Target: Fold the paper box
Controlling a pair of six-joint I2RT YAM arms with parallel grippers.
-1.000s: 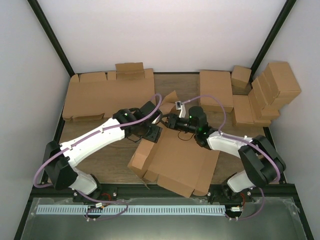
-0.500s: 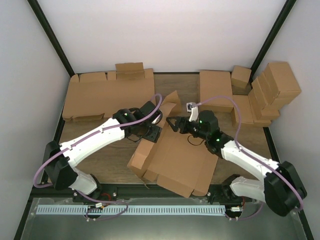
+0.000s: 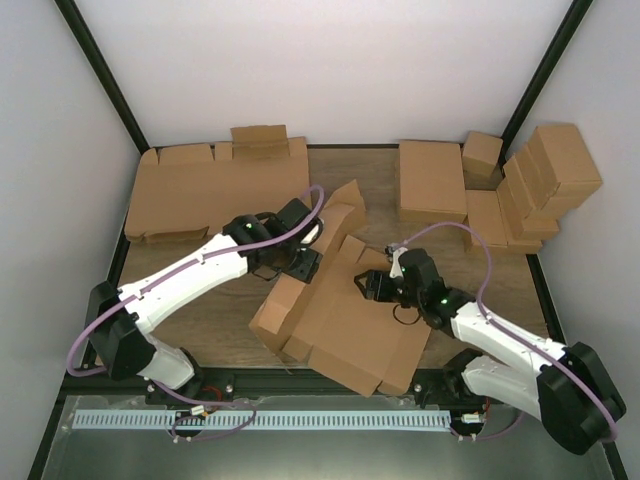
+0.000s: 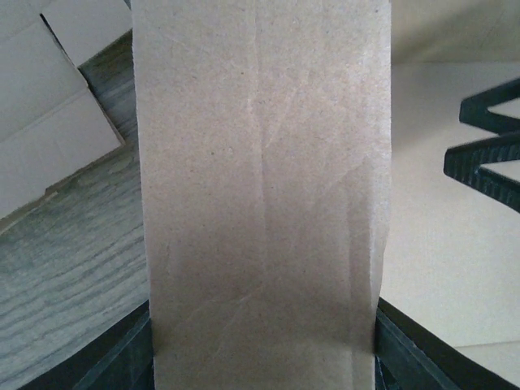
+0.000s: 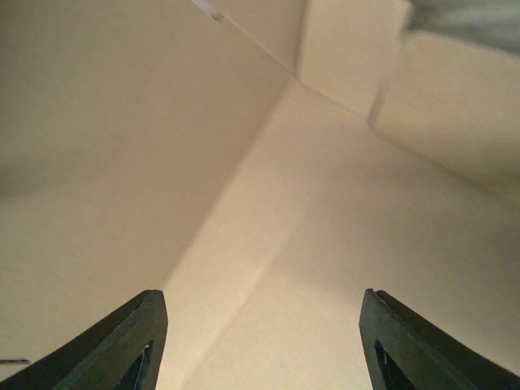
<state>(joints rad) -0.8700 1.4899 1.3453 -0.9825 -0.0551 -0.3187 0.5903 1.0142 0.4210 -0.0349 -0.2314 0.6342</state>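
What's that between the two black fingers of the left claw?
A flap of the paper box fills the gap in the left claw, reaching from finger to finger. The left wrist view shows it best.

The brown paper box (image 3: 345,320) is lying half open by the near edge of the tabletop (image 3: 220,325), its far flaps sticking up.

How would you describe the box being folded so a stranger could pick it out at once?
On the wooden table, look between the two arms at the near middle. The paper box lies there, a wide sheet with one flap raised at the left gripper. Unlike the flat blanks far left and the closed boxes far right, it is half folded.
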